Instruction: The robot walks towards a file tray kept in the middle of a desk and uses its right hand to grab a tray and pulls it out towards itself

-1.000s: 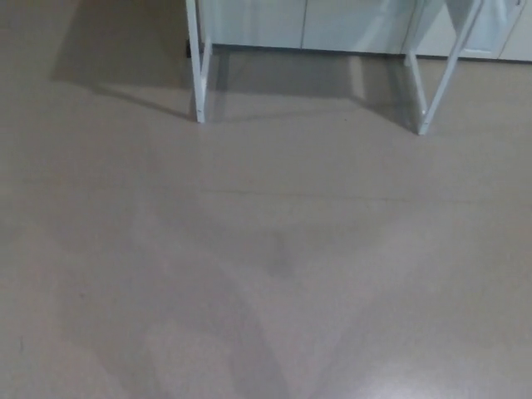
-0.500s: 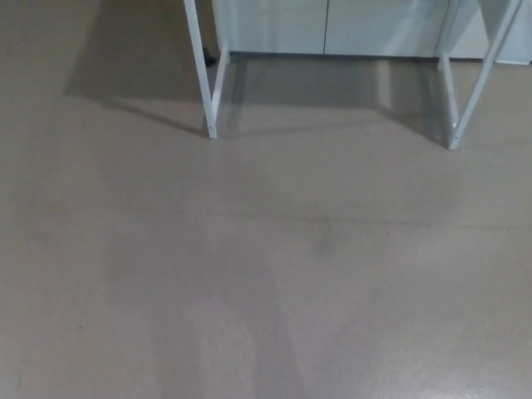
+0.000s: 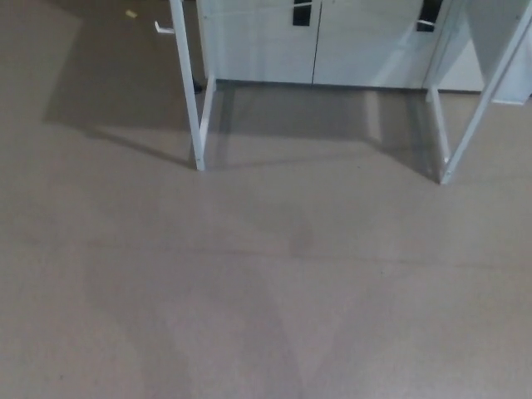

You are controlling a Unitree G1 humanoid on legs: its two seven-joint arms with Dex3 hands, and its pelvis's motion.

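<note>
The file tray is nowhere in the head view, and neither is the desk top it should sit on; only the lower frame of what is probably that desk shows, with a white left leg and a white right leg standing on the grey-beige floor. Compared with the frames from a second and half a second ago, the whole picture has shifted: the legs sit lower and show more of their length, and the pale cabinet doors behind them now reveal dark handles that were cut off before. That is the camera moving with the robot, not the furniture, and I judge it means the walk towards the desk is under way but unfinished, since open floor lies between the robot and the legs. Neither hand shows, so whether the fingers are apart or together cannot be told, and the tray's place relative to the right hand cannot be read either; presumably it lies above the top edge of the picture. A small yellowish scrap lies on the floor far left.
</note>
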